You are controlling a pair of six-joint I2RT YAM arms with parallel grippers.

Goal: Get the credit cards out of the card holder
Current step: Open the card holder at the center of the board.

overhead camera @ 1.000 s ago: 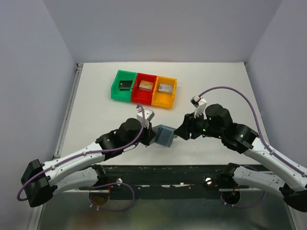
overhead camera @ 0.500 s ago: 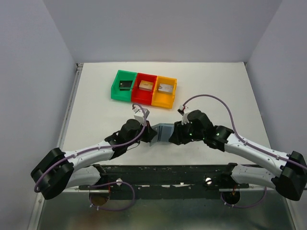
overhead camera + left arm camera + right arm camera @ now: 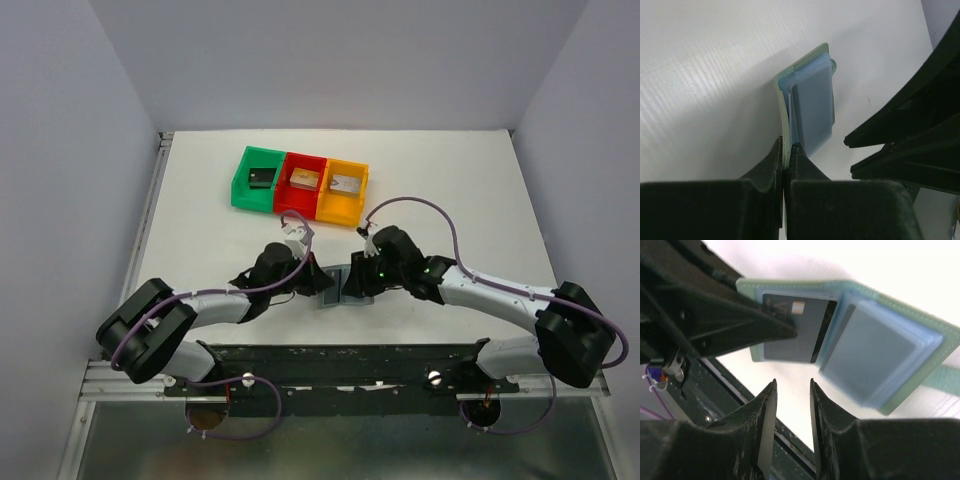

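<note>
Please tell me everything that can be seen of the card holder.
The card holder is a small grey-green folding wallet, fabric-like with stitched edges, held open near the front edge of the table. Inside are pale blue translucent sleeves; one pocket shows a dark card. A tab sticks out from one edge. The left tool pinches its cover; the open right tool does not touch it.

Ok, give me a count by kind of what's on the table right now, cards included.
Bins: 3: green, red, orange
Pieces in the bins: 3: black, tan, silver
Card holder: 1
Cards showing: 1, dark, in the holder
Total: 8
</note>
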